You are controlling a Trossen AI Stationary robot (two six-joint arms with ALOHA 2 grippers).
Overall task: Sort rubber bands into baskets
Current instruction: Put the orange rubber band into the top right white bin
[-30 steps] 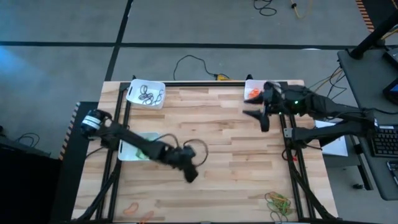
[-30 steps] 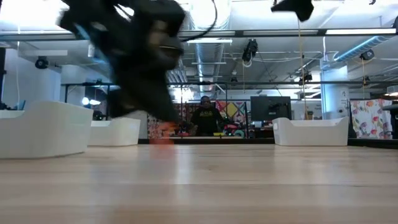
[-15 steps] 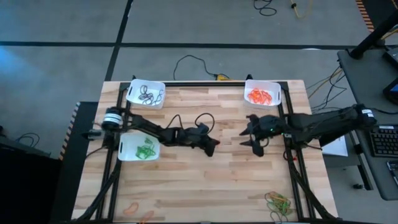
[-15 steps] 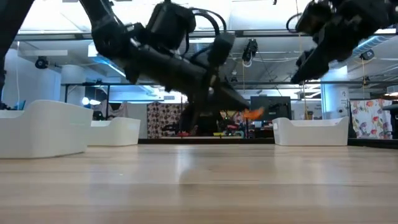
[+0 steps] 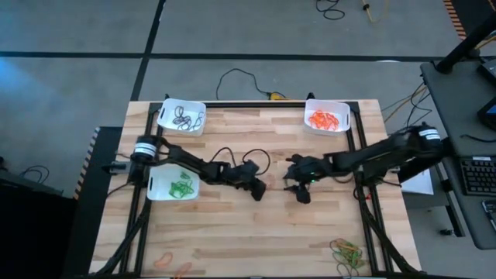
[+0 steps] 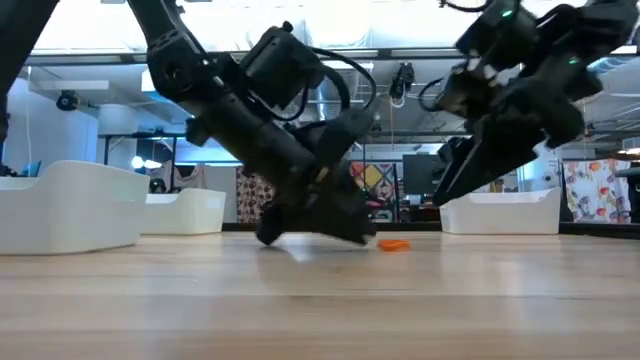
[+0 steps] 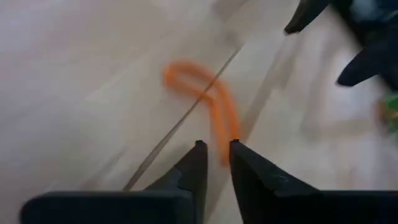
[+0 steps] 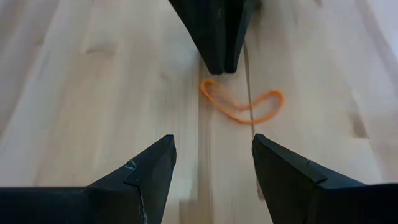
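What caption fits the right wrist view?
Open right gripper faces an orange rubber band lying on the table.

table (image 5: 256,225): pale wood planks
black cable (image 5: 236,77): looped on grey floor, 12 o'clock of table
keyboard (image 5: 480,177): 3 o'clock, on dark desk
monitor (image 6: 425,172): far room
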